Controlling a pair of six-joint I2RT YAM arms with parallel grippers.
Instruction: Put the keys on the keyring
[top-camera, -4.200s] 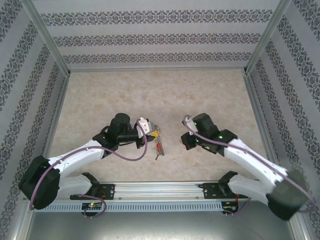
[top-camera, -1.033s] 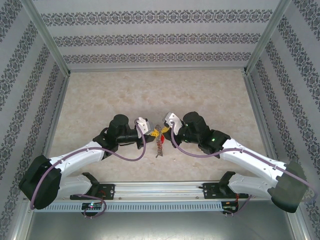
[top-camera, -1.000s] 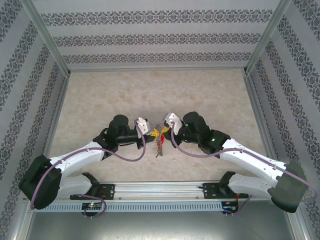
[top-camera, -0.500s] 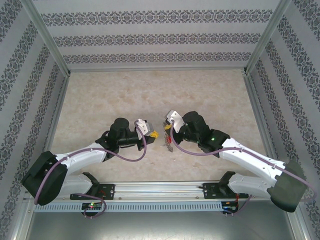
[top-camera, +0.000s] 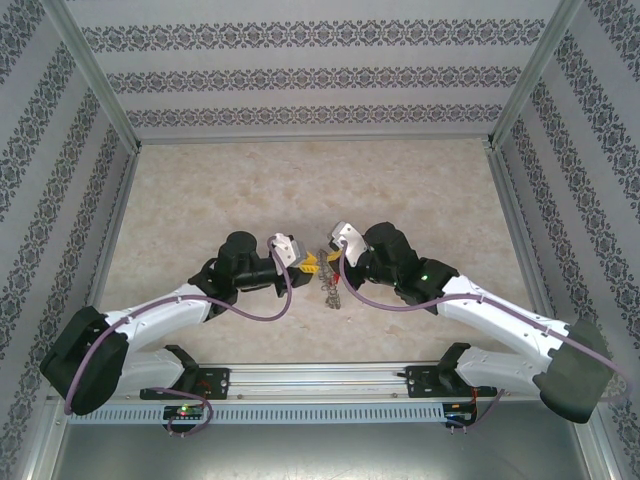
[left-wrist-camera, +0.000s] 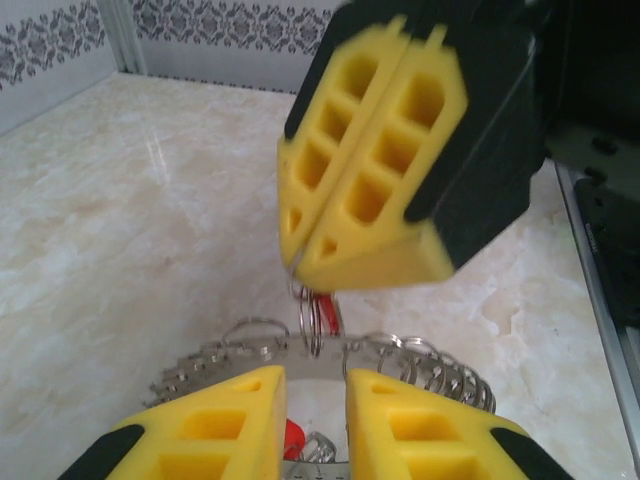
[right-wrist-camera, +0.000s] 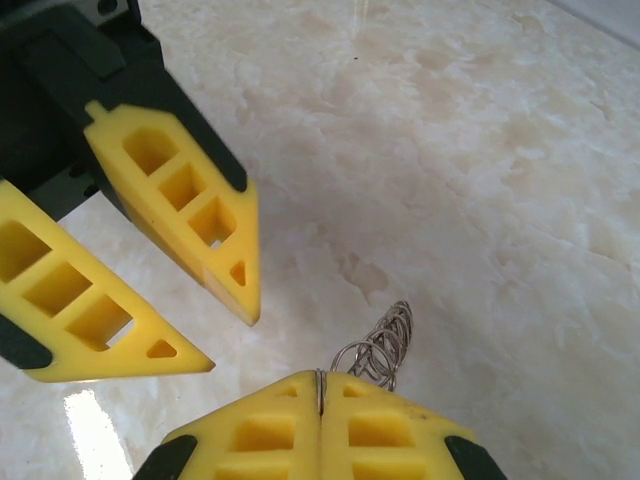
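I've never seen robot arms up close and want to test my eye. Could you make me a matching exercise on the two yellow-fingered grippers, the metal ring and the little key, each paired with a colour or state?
Things
1. left gripper
2. right gripper
3. keyring
4. key head

Colours and states
a. silvery, fringed with small wire loops
b. red
c. fingers apart
d. fingers pressed together on a thin wire loop

Pairs: 1-c, 2-d, 3-a, 4-b
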